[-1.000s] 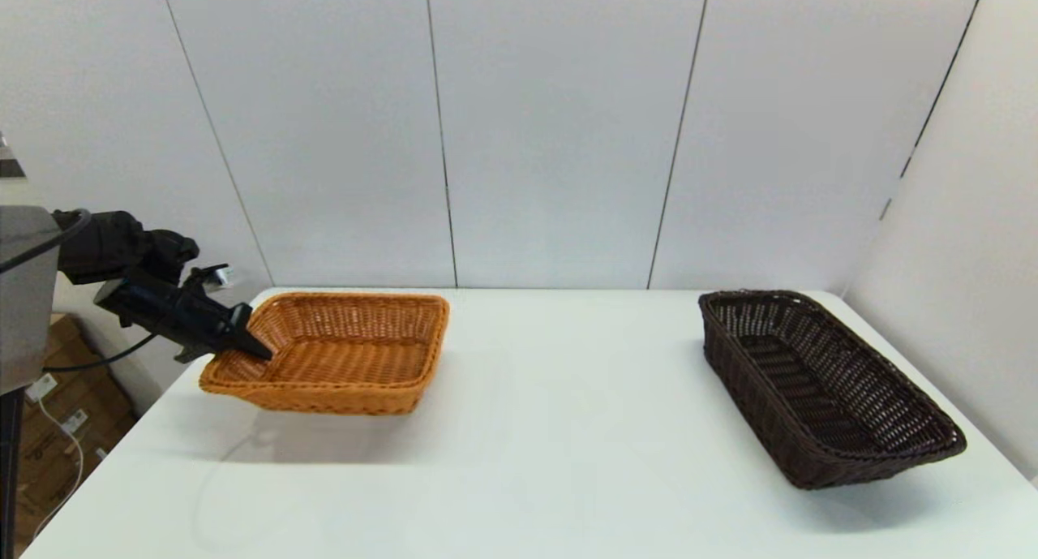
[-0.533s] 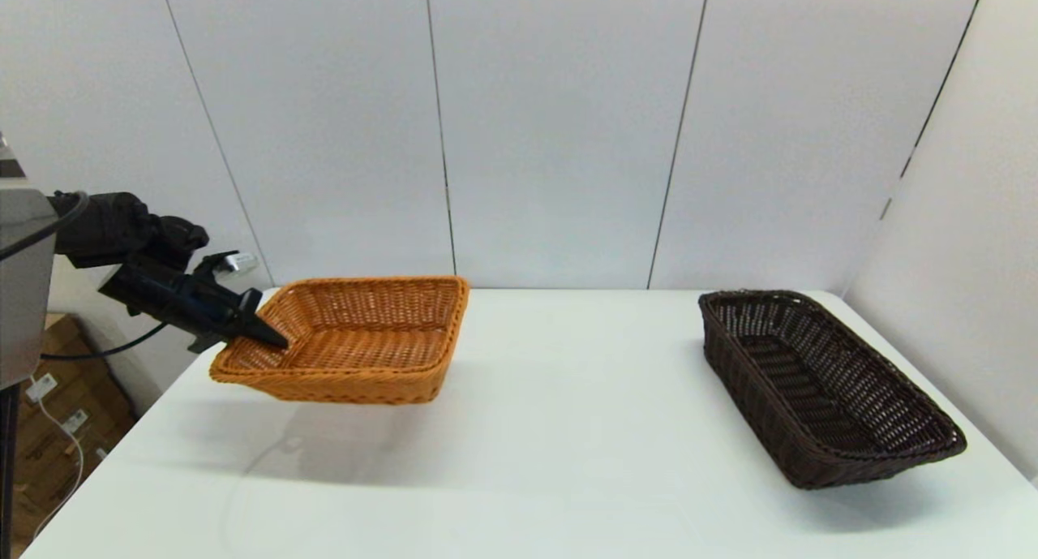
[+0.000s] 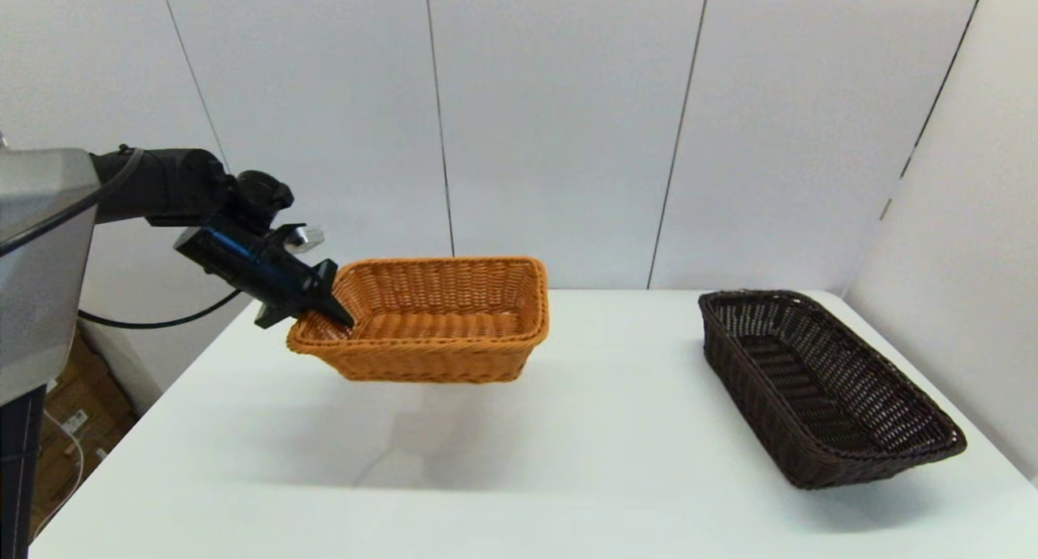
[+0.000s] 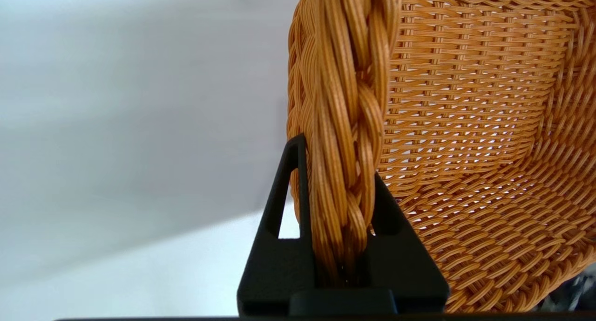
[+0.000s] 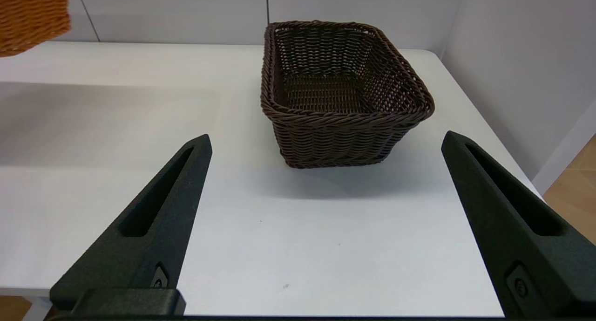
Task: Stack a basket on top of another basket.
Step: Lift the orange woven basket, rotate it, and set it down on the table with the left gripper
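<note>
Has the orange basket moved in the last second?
Yes. The orange basket, held by the left gripper, rose off the table and moved right, toward the dark basket.

White table; grey panelled wall behind it. Cardboard boxes on floor past its left edge.

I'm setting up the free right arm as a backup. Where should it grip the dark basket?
Likely the braided rim of the dark basket on the short end facing the right gripper, one finger inside the wall and one outside. That rim is thick and unobstructed, and the left gripper holds the orange basket the same way.
</note>
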Action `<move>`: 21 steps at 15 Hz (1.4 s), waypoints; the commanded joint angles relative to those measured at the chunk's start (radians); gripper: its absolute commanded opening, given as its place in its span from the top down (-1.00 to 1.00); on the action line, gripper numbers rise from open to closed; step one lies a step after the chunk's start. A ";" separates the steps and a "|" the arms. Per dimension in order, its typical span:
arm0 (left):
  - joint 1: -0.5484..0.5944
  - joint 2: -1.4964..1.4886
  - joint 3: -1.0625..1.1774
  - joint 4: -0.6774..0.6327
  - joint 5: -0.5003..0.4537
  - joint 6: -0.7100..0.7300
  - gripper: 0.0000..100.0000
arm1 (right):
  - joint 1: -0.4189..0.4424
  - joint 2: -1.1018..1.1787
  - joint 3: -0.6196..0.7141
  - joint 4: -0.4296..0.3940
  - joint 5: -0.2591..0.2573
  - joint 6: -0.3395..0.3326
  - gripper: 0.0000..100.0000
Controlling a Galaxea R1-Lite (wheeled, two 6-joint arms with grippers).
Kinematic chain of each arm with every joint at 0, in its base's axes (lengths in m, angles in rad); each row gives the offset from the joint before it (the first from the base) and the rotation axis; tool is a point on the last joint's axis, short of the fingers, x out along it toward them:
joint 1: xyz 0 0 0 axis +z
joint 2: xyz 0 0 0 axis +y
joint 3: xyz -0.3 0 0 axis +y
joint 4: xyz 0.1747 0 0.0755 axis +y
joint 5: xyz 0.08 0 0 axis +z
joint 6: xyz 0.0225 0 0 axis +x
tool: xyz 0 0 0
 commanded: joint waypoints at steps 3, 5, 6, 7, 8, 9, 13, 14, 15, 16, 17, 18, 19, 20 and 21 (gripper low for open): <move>-0.128 -0.087 0.014 0.060 0.066 -0.089 1.00 | 0.000 0.002 0.000 0.000 0.000 -0.001 -1.00; -0.174 -0.087 0.014 0.053 0.068 -0.095 1.00 | 0.000 0.002 0.000 0.000 0.000 -0.001 -1.00; -0.188 -0.084 0.014 0.049 0.068 -0.096 1.00 | 0.000 0.002 0.000 0.000 0.000 -0.001 -1.00; -0.208 -0.081 0.014 0.038 0.069 -0.099 1.00 | 0.000 0.002 0.000 0.000 0.000 -0.001 -1.00; -0.222 -0.072 0.014 0.026 0.074 -0.109 1.00 | 0.000 0.002 0.000 0.000 0.000 -0.001 -1.00; -0.231 -0.055 0.014 -0.003 0.077 -0.119 1.00 | 0.000 0.002 0.000 0.000 0.000 -0.001 -1.00; -0.317 -0.006 0.014 -0.063 0.164 -0.198 1.00 | 0.000 0.002 0.000 0.000 0.000 -0.001 -1.00; -0.329 0.002 0.015 -0.066 0.164 -0.199 1.00 | 0.000 0.002 0.000 0.000 0.000 -0.001 -1.00; -0.346 0.011 0.026 -0.066 0.167 -0.201 1.00 | 0.000 0.002 0.000 -0.001 0.000 -0.001 -1.00; -0.372 0.020 0.035 -0.069 0.175 -0.205 1.00 | 0.000 0.002 0.000 -0.001 0.000 -0.001 -1.00; -0.387 0.028 0.034 -0.077 0.183 -0.224 1.00 | 0.000 0.002 0.000 -0.003 0.002 -0.001 -1.00; -0.396 0.031 0.035 -0.101 0.183 -0.242 1.00 | 0.000 0.002 0.000 -0.006 0.002 0.001 -1.00; -0.410 0.045 0.035 -0.118 0.184 -0.254 1.00 | 0.000 0.002 0.000 -0.006 0.002 -0.001 -1.00; -0.421 0.062 0.035 -0.123 0.195 -0.262 1.00 | 0.000 0.000 0.000 -0.006 0.002 0.001 -1.00; -0.430 0.080 0.034 -0.135 0.209 -0.279 1.00 | 0.000 0.002 0.000 -0.006 0.002 0.001 -1.00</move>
